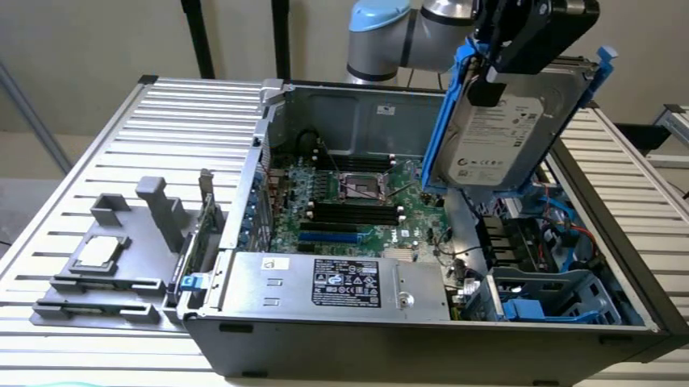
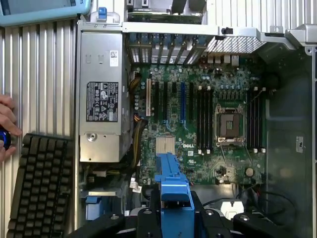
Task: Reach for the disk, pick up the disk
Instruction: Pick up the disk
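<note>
**Inspector:** Ribbed metal counter point(image 1: 97, 153) carries an open computer case point(image 1: 431, 339), side panel off, motherboard point(image 1: 356, 201) exposed. Grey tray point(image 1: 108, 266) with a small silver chip sits on the exterior view's left, well apart from the work.

**Clerk:** And the disk?

**Inspector:** The disk point(image 1: 501, 137) is off its bay, held up in the air above the case's drive-bay side, on the exterior view's right. Label faces the camera. Blue caddy rails point(image 1: 441, 121) run along both long edges.

**Clerk:** Axis?

**Inspector:** Long axis stands steeply, near upright, top end tilted toward the exterior view's right. The gripper point(image 1: 506, 68) sits at that top end, so the drive hangs below it.

**Clerk:** State of the fingers?

**Inspector:** Closed on the disk's caddy, judging by how it hangs free; the contact itself is partly hidden, so I cannot say which surfaces they pinch. In the wrist view a blue caddy part point(image 2: 173, 191) sits between the black gripper members.

**Clerk:** Anything else?

**Inspector:** Power supply point(image 1: 323, 282) lies in the case, untouched. A hand point(image 2: 6, 126) rests beside a keyboard point(image 2: 37, 188), clear of the case.
</note>
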{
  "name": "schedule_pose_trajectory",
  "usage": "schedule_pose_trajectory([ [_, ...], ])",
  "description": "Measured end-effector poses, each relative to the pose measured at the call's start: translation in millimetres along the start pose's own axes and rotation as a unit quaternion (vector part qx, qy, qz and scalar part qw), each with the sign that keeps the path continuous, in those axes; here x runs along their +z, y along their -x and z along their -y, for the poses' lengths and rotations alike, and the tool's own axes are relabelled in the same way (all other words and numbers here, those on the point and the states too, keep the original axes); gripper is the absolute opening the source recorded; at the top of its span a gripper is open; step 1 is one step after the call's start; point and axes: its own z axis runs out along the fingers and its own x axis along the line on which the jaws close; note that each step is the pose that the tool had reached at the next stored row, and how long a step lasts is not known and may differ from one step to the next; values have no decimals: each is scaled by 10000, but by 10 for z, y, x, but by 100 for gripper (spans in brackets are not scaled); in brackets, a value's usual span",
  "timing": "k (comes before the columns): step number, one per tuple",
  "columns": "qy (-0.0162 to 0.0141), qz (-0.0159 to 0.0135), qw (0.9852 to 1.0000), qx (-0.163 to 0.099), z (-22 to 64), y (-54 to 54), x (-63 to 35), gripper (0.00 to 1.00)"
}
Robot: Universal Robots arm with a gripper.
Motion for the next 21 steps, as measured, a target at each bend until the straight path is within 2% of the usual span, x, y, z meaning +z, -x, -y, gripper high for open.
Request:
schedule_pose_trajectory([
  [9, 6, 0, 10000, 1, 232, -251, -22, 33],
  [17, 35, -1, 10000, 2, 374, -470, -147, 33],
  [21, 44, -1, 10000, 3, 491, -565, -157, 33],
])
